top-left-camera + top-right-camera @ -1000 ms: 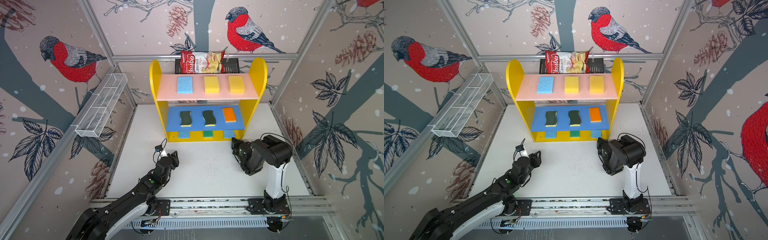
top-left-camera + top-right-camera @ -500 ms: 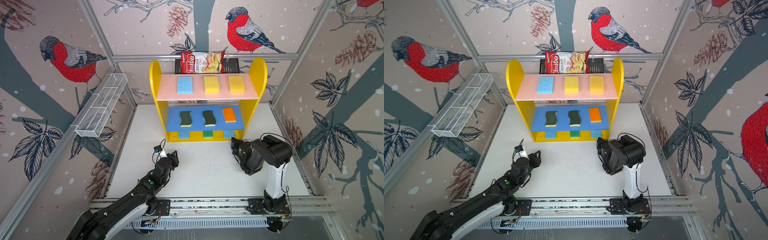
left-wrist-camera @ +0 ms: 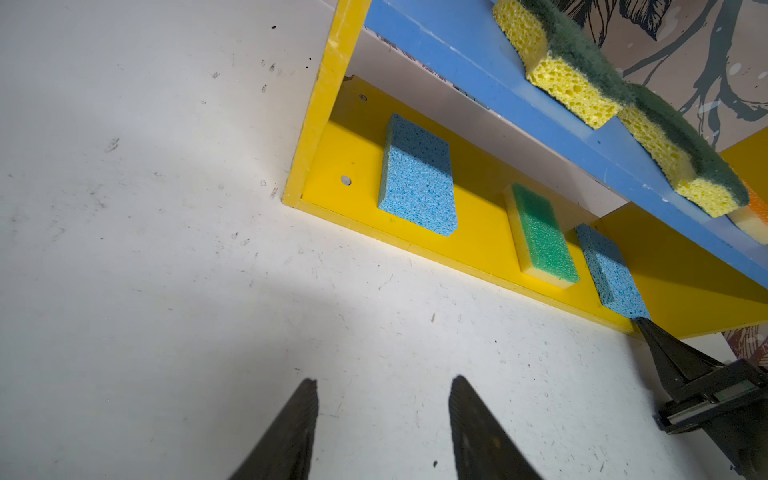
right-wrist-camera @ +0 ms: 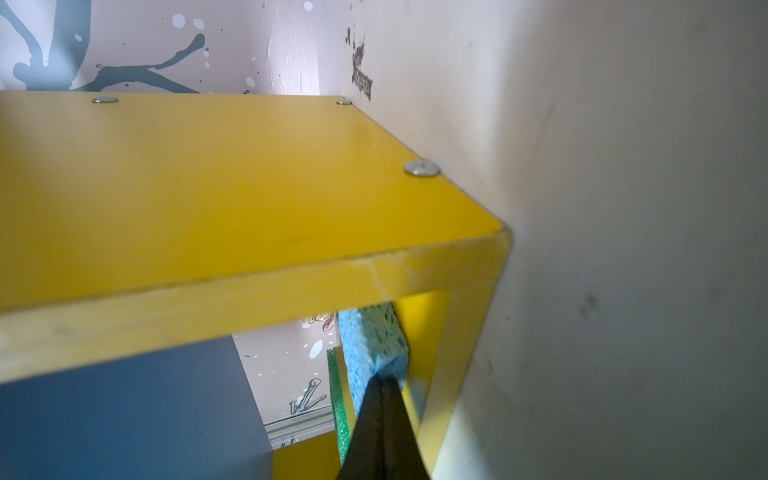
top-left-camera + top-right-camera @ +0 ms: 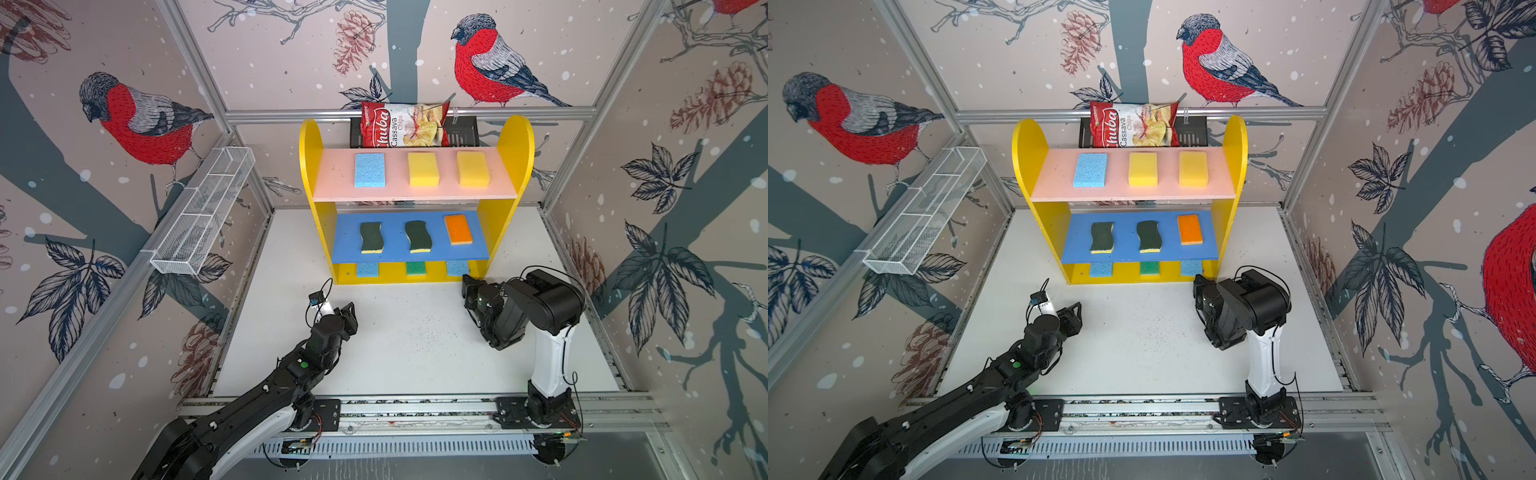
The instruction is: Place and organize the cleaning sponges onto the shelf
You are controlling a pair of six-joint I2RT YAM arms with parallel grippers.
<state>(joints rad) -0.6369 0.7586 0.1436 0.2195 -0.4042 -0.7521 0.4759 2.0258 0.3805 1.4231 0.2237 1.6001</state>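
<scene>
Compared with one second ago, nothing is looking different: both arms are keeping the same posture, and all nine sponges are lying in the same spots on the shelf [image 5: 517, 137]. Behind the top of the shelf, a red-and-white chips bag [image 5: 405, 124] is leaning in a black rack [image 5: 461, 131], and its print is reading "Chuba Cassava Chips". The left claw [image 3: 382, 415] is hovering over the worktop [image 5: 407, 345] in front of the left part of the shelf, apart from it. Its two fingers are standing moderately spread and are holding nothing. The right claw [image 4: 384, 386] is sitting low at the right front corner of the shelf, with its fingers pressed together and nothing between them. Its tip is lying at the near corner of the right base sponge [image 3: 611, 272], a light blue one, and it is appearing to touch it. On the yellow base [image 3: 482, 216] of the shelf, the green sponge [image 3: 540, 235] is lying in the middle and the left base sponge [image 3: 417, 176], also light blue, is lying at the left. On the blue middle board [image 5: 349, 249], the left wavy sponge [image 5: 371, 237] and the middle wavy sponge [image 5: 418, 236], both dark green on yellow, are lying beside the orange sponge [image 5: 458, 229] at the right. On the pink top board [image 5: 332, 183], the top blue sponge [image 5: 369, 170] is lying at the left, then the middle yellow sponge [image 5: 423, 169] and the right yellow sponge [image 5: 473, 168].
</scene>
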